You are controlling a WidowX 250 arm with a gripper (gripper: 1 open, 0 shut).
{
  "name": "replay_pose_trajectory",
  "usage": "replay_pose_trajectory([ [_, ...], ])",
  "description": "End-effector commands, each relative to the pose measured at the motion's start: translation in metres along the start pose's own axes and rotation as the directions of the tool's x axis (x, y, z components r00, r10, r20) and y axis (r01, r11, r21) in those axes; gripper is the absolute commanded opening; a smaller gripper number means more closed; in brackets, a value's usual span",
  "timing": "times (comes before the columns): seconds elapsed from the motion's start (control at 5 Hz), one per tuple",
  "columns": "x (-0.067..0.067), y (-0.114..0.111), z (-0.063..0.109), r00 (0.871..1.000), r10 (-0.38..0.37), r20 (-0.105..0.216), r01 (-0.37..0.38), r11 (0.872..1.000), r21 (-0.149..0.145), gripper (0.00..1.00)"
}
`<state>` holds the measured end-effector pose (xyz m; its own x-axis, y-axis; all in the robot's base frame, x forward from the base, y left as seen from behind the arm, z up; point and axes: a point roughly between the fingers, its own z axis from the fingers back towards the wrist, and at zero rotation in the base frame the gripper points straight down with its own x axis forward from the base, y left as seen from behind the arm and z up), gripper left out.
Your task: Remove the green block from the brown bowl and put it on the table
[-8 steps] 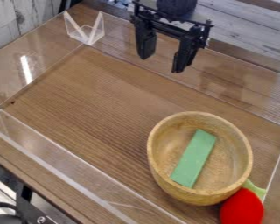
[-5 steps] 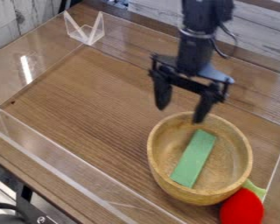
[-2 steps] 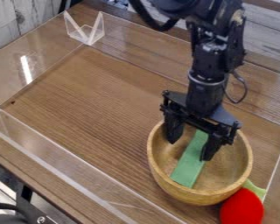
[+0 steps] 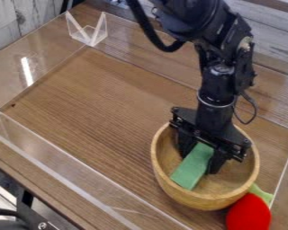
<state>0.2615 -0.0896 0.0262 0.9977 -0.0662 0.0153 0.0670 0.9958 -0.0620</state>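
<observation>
The green block [image 4: 191,168] lies inside the brown bowl [image 4: 166,179] at the front right of the table [image 4: 98,108], its near end pointing toward the front. My gripper [image 4: 211,150] reaches straight down into the bowl, and its black fingers are shut on the far half of the green block. That far end is hidden behind the fingers. The block's near end still looks low in the bowl.
A red round toy [image 4: 247,214] with a green stem lies just outside the bowl's front right rim. Low clear acrylic walls [image 4: 62,171] border the table. A small clear stand [image 4: 86,29] sits at the back left corner.
The gripper came from the back of the table, dropped into the bowl with its fingers astride the block, and then closed on it.
</observation>
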Motion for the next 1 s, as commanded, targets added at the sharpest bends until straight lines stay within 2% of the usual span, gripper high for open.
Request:
replay_pose_trajectory([
  [0.0, 0.002, -0.004, 0.006, 0.998, 0.037, 0.051, -0.037, 0.999, -0.004, 0.00],
  [0.2, 0.001, -0.005, 0.011, 0.993, 0.090, 0.082, -0.089, 0.996, -0.005, 0.00],
  [0.4, 0.000, -0.001, 0.038, 0.990, 0.088, 0.109, -0.088, 0.996, -0.004, 0.00],
  [0.6, 0.001, -0.001, 0.056, 0.988, 0.072, 0.137, -0.071, 0.997, -0.012, 0.00],
  [0.8, 0.007, -0.002, 0.048, 0.988, 0.042, 0.150, -0.038, 0.999, -0.030, 0.00],
])
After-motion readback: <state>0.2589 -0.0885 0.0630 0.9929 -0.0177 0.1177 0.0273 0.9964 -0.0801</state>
